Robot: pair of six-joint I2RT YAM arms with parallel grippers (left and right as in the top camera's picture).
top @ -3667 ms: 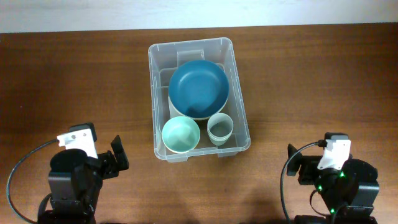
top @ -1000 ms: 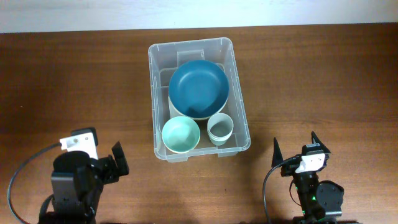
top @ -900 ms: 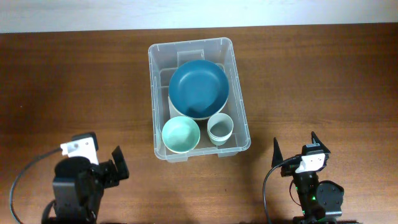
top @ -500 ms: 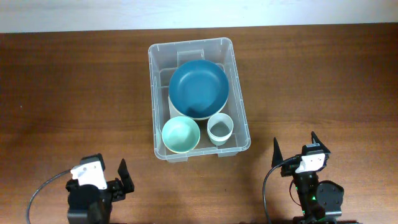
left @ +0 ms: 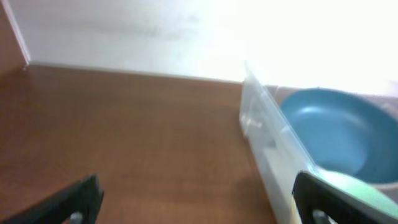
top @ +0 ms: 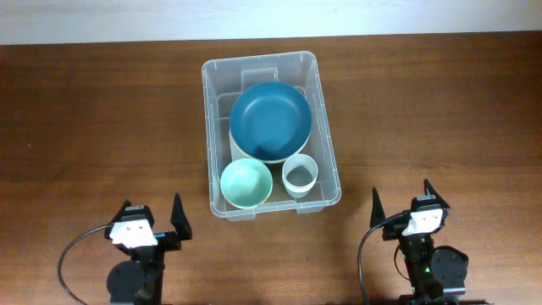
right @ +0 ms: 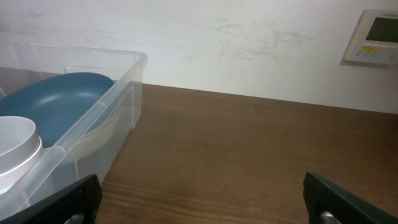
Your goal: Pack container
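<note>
The clear plastic container [top: 326, 127] stands at the middle back of the brown table. In it lie a large dark-blue bowl [top: 270, 119] on a pale plate, a mint-green bowl [top: 246, 183] and a small white cup [top: 300, 174]. The container also shows in the left wrist view [left: 264, 134] and in the right wrist view [right: 93, 118]. My left gripper [top: 152, 219] is open and empty near the front edge, left of the container. My right gripper [top: 401, 202] is open and empty near the front edge, right of the container.
A white wall runs behind the table [top: 102, 110], with a wall thermostat [right: 375, 36] at the right. Bare wood lies on both sides of the container.
My left arm has come down lower and turned so its open fingers point at the back. The right arm has not moved in the last second.
</note>
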